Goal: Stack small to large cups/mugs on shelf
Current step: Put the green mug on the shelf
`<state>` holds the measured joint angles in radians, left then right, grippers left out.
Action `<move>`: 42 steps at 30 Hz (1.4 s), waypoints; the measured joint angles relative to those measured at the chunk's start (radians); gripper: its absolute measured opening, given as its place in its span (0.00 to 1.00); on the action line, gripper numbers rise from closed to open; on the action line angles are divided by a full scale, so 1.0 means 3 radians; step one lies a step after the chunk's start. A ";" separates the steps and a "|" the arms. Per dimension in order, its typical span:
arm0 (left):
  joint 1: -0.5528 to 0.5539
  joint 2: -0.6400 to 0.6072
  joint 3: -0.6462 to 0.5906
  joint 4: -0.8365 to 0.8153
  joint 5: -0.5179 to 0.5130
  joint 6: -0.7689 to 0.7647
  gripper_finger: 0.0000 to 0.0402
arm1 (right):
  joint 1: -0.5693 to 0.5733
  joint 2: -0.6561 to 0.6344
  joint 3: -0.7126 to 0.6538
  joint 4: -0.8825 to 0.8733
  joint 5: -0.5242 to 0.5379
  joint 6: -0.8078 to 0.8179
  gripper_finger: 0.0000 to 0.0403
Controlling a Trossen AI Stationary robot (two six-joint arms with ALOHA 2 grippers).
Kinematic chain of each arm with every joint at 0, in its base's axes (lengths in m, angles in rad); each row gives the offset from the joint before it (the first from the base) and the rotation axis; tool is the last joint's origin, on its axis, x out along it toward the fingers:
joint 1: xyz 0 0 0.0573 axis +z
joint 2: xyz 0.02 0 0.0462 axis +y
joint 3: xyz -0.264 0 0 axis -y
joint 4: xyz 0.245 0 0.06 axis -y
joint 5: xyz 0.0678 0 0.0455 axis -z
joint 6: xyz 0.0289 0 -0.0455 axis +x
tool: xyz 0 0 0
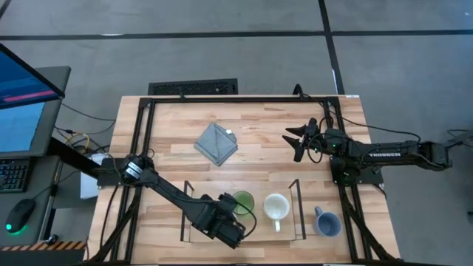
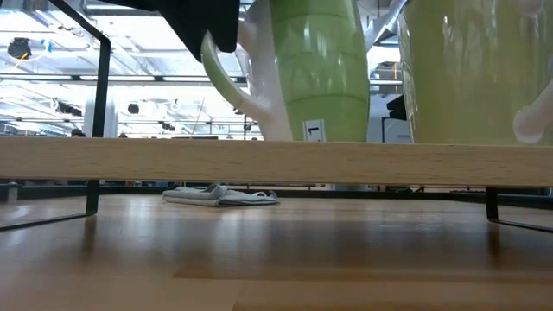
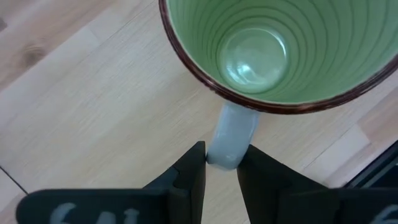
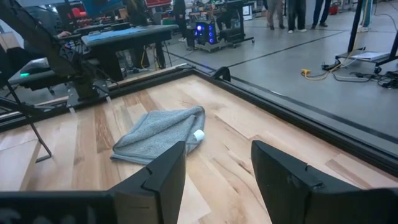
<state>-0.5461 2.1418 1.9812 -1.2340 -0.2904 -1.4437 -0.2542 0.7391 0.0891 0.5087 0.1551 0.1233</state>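
Left claw (image 3: pixel 221 171) pinching green mug (image 3: pixel 280 50) handle on shelf (image 1: pixel 222 235); next: release. Right claw (image 4: pixel 217 171) spread, idle over desk (image 1: pixel 251 140).

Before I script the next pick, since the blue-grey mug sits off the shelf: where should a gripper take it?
Grip the blue-grey mug by its handle, which points toward the table's far side. It stands upright, mouth up, just outside the shelf end, so come from above; the open right gripper is nearer.

Green mug (image 1: pixel 242 201), cream mug (image 1: pixel 276 207) (upright) on shelf (image 1: pixel 194 214)
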 joint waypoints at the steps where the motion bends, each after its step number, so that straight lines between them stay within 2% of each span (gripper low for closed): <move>1: 0.0000 0.0000 0.0000 0.0003 0.0000 0.0000 0.19 | 0.0001 0.0000 0.0000 0.0000 0.0000 -0.0001 0.51; 19: 0.0004 0.0000 0.0000 0.0338 0.0134 0.0034 0.19 | 0.0001 0.0000 0.0000 0.0000 -0.0001 -0.0002 0.51; 42: 0.0008 0.0000 0.0000 0.0644 0.0138 0.0074 0.19 | 0.0001 0.0000 0.0000 -0.0001 -0.0003 -0.0002 0.51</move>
<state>-0.5438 2.1418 1.9812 -1.0409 -0.2489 -1.4216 -0.2539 0.7391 0.0891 0.5083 0.1543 0.1226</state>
